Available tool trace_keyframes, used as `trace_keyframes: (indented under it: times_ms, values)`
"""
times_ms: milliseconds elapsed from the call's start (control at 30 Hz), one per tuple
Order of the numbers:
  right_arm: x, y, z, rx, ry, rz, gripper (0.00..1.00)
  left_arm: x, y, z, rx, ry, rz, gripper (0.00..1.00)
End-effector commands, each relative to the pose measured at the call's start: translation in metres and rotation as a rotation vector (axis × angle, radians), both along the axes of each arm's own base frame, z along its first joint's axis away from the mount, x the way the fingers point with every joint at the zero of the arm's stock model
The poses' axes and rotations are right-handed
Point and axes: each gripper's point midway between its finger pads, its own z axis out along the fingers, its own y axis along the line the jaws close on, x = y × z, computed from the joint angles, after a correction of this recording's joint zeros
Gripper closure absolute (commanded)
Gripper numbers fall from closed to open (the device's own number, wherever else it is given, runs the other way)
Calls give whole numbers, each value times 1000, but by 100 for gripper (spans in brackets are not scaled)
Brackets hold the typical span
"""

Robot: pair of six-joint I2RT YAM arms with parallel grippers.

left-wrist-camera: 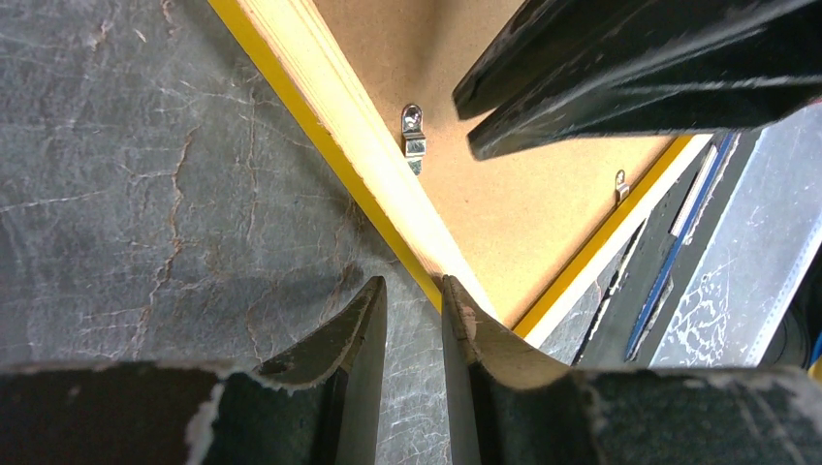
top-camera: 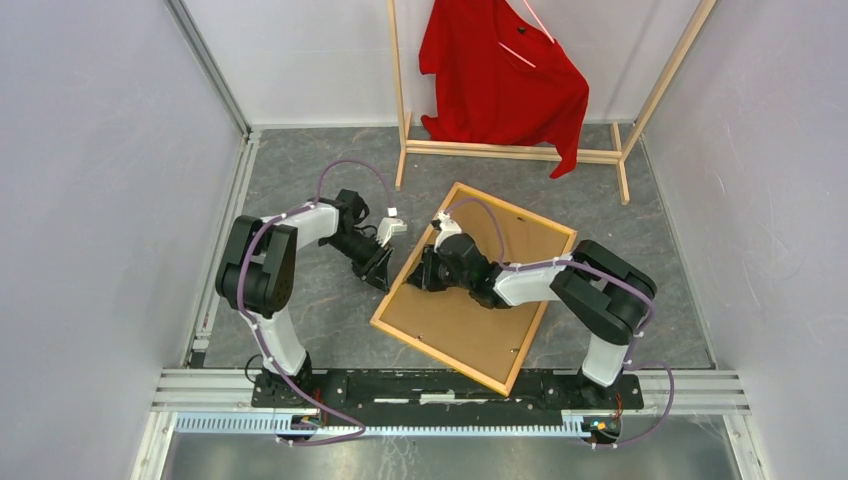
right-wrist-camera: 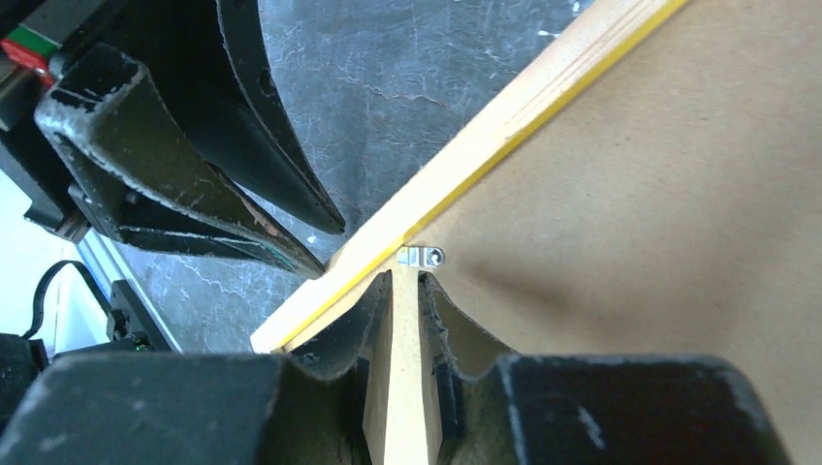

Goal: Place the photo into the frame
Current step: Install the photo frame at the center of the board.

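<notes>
Lying face down and askew on the grey worktop (top-camera: 650,230), the frame (top-camera: 440,356) shows its light wood back and brown backing board (top-camera: 470,320) between the two arms. The right gripper (top-camera: 420,276) reaches across the board, its fingers (right-wrist-camera: 361,320) slightly parted at a metal clip beside the frame's left rail. The left gripper (top-camera: 381,272) sits just outside that rail, fingers (left-wrist-camera: 354,329) narrowly parted, grasping nothing.

Bright, even light casts soft shadows; wrist-view foregrounds blur.
</notes>
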Motion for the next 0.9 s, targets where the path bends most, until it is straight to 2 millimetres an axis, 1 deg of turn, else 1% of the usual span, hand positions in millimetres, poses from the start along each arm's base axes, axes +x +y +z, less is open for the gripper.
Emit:
trace_keyframes:
  times_ms: [0,167,300,567,733,867]
  values:
    - [3,-8,15,-2,-76,-17,79,0,9,-6,54,-36,-14,66]
    - [-5,-2,6,5,-49,12,79,-1,8,-6,53,-32,-15,66]
    - [-8,3,2,-1,-38,24,79,0,8,-5,54,-36,-14,66]
    - [0,7,-5,-24,-38,7,81,-1,9,-6,54,-35,-15,66]
    - [0,12,-11,-23,-22,14,83,-1,8,-5,51,-36,-14,66]
    - [3,12,-11,-27,-26,6,85,-1,9,-5,52,-36,-17,66]
